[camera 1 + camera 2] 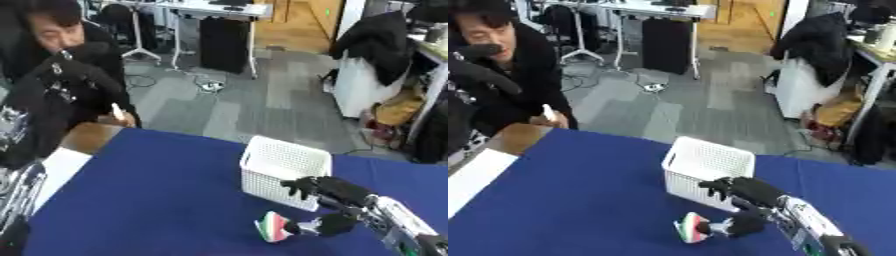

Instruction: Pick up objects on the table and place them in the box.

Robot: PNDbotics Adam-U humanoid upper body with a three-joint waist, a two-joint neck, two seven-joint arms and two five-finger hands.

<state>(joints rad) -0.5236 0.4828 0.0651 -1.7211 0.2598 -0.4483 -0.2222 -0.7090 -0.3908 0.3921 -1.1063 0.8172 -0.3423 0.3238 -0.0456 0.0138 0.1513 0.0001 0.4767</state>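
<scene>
One small thing was all I could spot on the blue table (157,200): a little object with green, white and red stripes (274,226), sitting near the front edge, just in front of the white perforated box (284,170) and not yet inside it. Right hand (335,196) came in from the lower right corner, fingers curled over above the object and the thumb down beside it on its right, looking like it touched or pinched it. Couldn't honestly tell if it really had a grip or was only closing in. My guess was the hand hovered there because the box was right behind, so a short lift and carry would do. Left hand was visible at the left edge, raised above the table.
</scene>
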